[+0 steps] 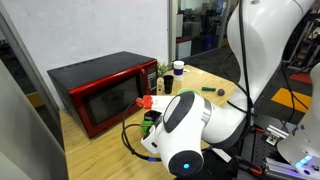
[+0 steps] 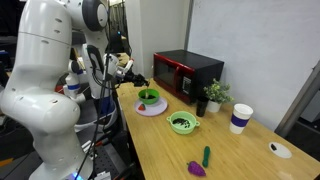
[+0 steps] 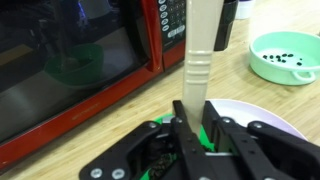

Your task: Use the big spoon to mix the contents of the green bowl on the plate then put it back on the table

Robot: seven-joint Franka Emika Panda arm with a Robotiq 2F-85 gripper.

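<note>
My gripper (image 3: 192,128) is shut on the big spoon (image 3: 202,50), whose pale tan handle rises upright between the black fingers in the wrist view. Under the fingers sits the green bowl (image 3: 212,110) with dark contents (image 3: 158,162) inside, resting on the white plate (image 3: 262,113). In an exterior view the gripper (image 2: 137,83) hovers just over the green bowl (image 2: 149,97) on the plate (image 2: 151,109) near the table's (image 2: 170,150) edge. In an exterior view (image 1: 152,114) the bowl is mostly hidden behind the arm.
A red microwave (image 2: 187,73) stands behind the plate. A paler lime-green bowl (image 2: 183,124) with dark bits sits nearby, also in the wrist view (image 3: 285,58). A potted plant (image 2: 214,96), a cup (image 2: 240,118), a purple thing (image 2: 196,169) and a green thing (image 2: 206,155) lie further along.
</note>
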